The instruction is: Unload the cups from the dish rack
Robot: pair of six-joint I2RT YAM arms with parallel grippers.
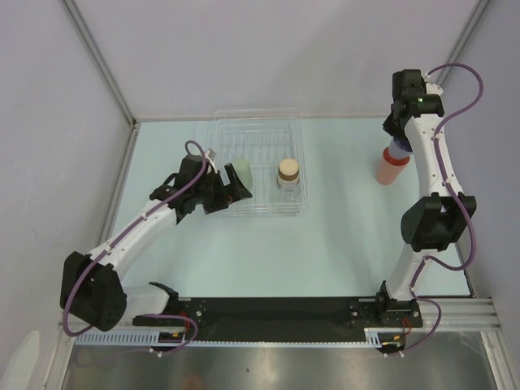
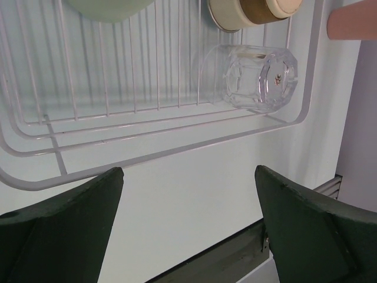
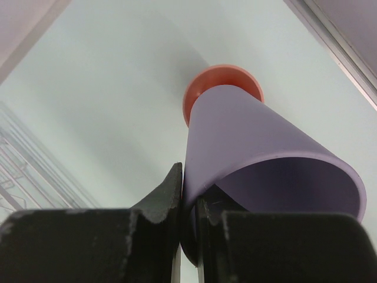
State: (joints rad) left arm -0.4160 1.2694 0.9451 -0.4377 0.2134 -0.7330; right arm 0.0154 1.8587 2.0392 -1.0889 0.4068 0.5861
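The transparent dish rack stands mid-table. In it are a pale green cup, a clear cup and a cream cup with a brown band. My left gripper is open and empty at the rack's near left edge, just short of the green cup. In the left wrist view the open gripper is over bare table, with the rack, green cup and clear cup beyond. My right gripper is shut on the wall of the lavender cup, held over the upright salmon-pink cup.
The salmon-pink cup stands on the table right of the rack, and shows at the left wrist view's top right. Grey walls enclose the far and side edges of the table. A black rail with the arm bases runs along the near edge.
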